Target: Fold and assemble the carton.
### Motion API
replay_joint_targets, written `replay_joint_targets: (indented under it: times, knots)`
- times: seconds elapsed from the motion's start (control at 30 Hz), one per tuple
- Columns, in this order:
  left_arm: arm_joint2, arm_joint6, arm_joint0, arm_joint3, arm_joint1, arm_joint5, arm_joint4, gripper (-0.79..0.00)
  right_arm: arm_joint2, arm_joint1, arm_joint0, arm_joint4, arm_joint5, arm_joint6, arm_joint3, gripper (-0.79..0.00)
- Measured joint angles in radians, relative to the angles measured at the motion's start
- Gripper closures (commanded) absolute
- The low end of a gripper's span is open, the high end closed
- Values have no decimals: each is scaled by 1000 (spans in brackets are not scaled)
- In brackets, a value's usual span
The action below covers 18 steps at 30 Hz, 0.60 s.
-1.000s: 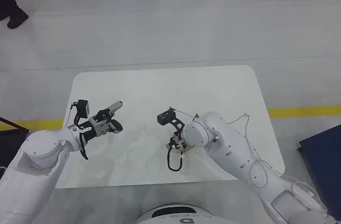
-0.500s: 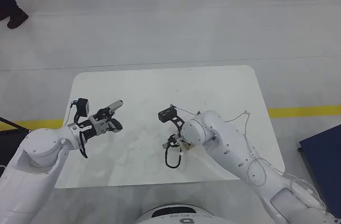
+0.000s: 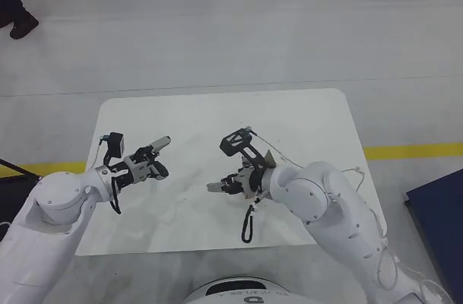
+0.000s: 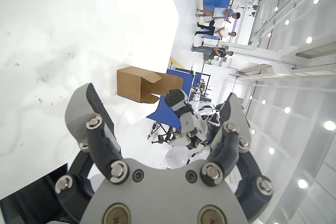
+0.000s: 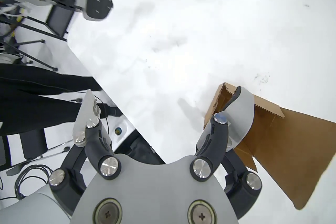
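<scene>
Two robot arms are hovering over a white table where a brown carton is sitting with its end flaps standing open.
The carton is resting just toward 3 o'clock of the table's middle, tucked under the right arm's wrist. The right gripper is holding its jaws wide apart with nothing between them; whether either finger is touching the cardboard cannot be told. The left gripper is also spread wide and holding nothing, waiting well apart at the 9 o'clock side. The likely trouble is that nothing is bracing the carton. A finger pushing on a flap could shove the light box along the table or tip it instead of folding it. Closing at the rim could crease the thin wall.
</scene>
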Motion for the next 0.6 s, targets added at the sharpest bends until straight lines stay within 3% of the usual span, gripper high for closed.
replay_joint_targets:
  times: [0.23,0.47,0.6]
  knots:
    - [62,-40,-71,28,-5,36,20,-785,179,26,-185,83,-162,-234,-133,-785]
    - [180,-78,-184,120,-22,29,29,-785,377,46,-409,172,-283,-433,-170,-785]
    - [240,-89,-244,175,-33,20,33,-785,465,54,-557,317,-347,-451,-122,-785]
